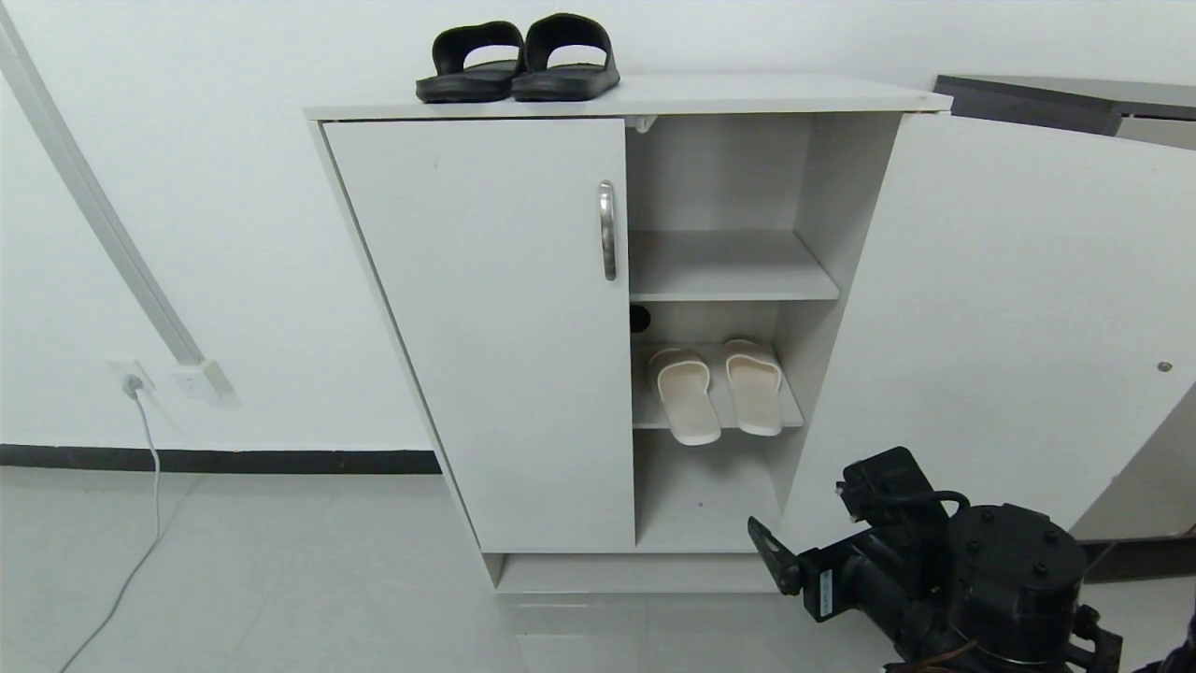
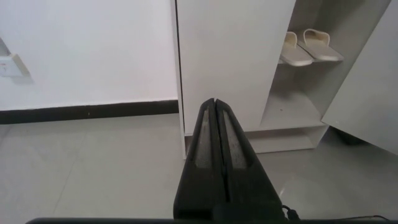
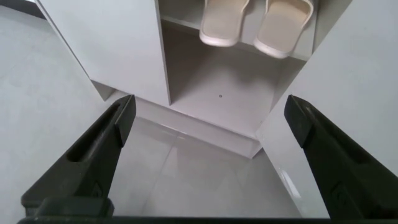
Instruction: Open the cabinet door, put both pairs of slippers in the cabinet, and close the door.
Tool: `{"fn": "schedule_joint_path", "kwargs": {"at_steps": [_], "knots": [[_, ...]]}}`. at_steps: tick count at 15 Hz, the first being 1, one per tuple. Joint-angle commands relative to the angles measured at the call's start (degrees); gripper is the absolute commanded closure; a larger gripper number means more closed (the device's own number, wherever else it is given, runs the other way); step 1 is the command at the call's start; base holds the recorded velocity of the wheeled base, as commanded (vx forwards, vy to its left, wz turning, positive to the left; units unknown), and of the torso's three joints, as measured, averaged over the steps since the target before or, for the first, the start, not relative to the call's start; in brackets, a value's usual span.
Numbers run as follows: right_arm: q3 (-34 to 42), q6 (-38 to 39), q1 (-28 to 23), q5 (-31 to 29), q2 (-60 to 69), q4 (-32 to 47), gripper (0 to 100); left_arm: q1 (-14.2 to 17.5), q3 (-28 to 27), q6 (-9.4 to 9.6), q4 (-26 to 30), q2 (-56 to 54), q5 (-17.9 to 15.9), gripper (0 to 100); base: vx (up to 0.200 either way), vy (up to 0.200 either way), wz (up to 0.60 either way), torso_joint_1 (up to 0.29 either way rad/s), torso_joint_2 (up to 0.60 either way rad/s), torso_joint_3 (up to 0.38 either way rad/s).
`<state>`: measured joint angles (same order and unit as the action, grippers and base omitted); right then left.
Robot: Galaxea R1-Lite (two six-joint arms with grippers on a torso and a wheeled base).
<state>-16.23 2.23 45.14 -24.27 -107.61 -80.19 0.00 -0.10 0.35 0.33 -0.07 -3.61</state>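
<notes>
A white cabinet [image 1: 617, 98] stands against the wall, its right door [image 1: 1009, 308] swung wide open and its left door [image 1: 486, 327] closed. A pair of white slippers [image 1: 715, 388] lies side by side on the lower shelf, toes inward; the same slippers [image 3: 255, 18] show in the right wrist view. A pair of black slippers [image 1: 519, 61] rests on the cabinet top, left of centre. My right gripper [image 3: 208, 118] is open and holds nothing, low in front of the open compartment. My left gripper [image 2: 214, 106] is shut on nothing, low above the floor and facing the closed door.
The upper shelf [image 1: 729, 266] and the bottom compartment [image 1: 701, 495] are bare. A wall socket with a cable [image 1: 131, 381] sits at the left. A dark piece of furniture [image 1: 1028, 98] stands behind the open door. Grey tiled floor [image 1: 280, 579] spreads in front.
</notes>
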Motion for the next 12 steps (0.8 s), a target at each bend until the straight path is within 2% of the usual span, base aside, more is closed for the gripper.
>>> {"fn": "schedule_joint_path", "kwargs": {"at_steps": [1,5,12], "knots": [[0.0,0.0,0.0,-0.1,-0.1,-0.4,0,0.0,0.1,0.0,0.0,0.1,0.0,100,0.0,0.0,0.0,0.0,0.0,0.0],[-1.4,0.1,-0.1,0.0,-0.6,-0.6,0,0.0,0.0,0.0,0.0,0.1,0.0,100,0.0,0.0,0.0,0.0,0.0,0.0],[-2.1,0.1,-0.1,-0.1,-1.2,-0.6,0,0.0,0.1,0.0,0.0,0.1,0.1,100,0.0,0.2,0.0,0.004,0.0,0.004]]}}
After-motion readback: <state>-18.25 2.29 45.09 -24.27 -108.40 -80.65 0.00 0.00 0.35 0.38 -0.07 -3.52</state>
